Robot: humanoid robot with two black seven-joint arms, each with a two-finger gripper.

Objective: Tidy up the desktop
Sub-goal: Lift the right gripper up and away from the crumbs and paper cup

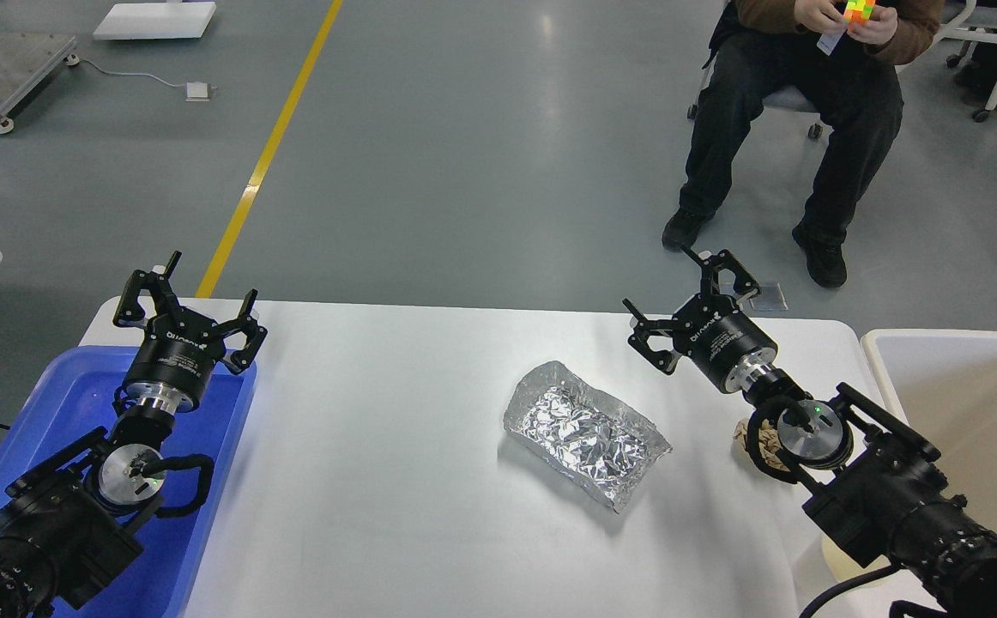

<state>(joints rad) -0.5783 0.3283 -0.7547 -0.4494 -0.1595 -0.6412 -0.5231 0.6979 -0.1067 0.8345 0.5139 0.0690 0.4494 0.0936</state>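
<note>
The counter (pixel 395 481) fills the middle before me, not yet tidy: a foil tray (pixel 584 433) at centre, crumpled paper (pixel 760 446) at 3 o'clock. My left pincer (pixel 190 305) and right pincer (pixel 687 296) hover apart, empty

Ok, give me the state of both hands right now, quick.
Left hand: open, empty, over the blue plastic tray.
Right hand: open, empty, above the white rectangular desktop.

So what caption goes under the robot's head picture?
Both open grippers hover, the left over the blue plastic tray, the right over the white desktop near a foil tray.
</note>
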